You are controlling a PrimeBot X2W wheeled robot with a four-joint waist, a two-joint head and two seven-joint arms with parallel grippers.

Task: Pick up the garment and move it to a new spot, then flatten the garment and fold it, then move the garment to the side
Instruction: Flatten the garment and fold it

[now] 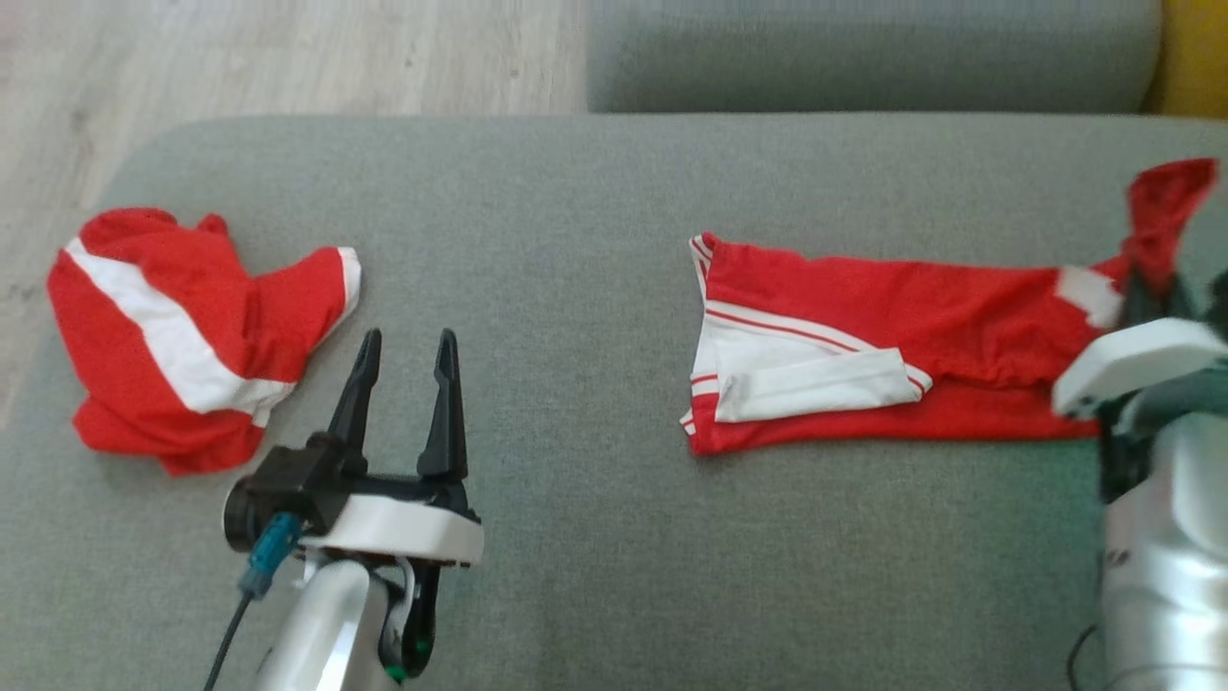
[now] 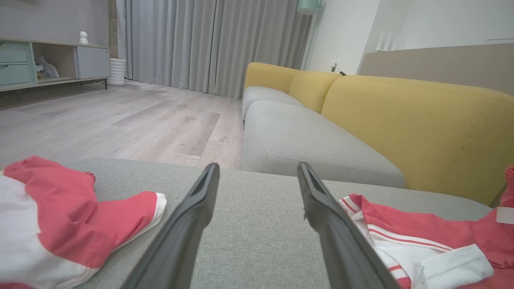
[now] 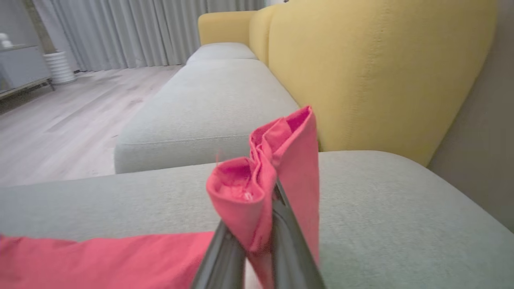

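The garment (image 1: 863,345), red with white trim, lies folded into a long strip on the right half of the grey cushion (image 1: 576,240). Its right end (image 1: 1166,206) is raised off the cushion. My right gripper (image 1: 1146,283) is shut on that end; in the right wrist view the red cloth (image 3: 281,160) bunches up between the dark fingers (image 3: 289,241). My left gripper (image 1: 410,338) hovers open over bare cushion at left of centre, with nothing between its fingers (image 2: 188,224). In the left wrist view the garment (image 2: 421,237) lies to the right of that gripper (image 2: 258,168).
A second red and white garment (image 1: 182,336) lies crumpled at the cushion's left end, just left of my left gripper. Behind is another grey seat (image 1: 863,48) with a yellow backrest (image 2: 401,120). Wood floor (image 1: 288,58) lies beyond the cushion's far and left edges.
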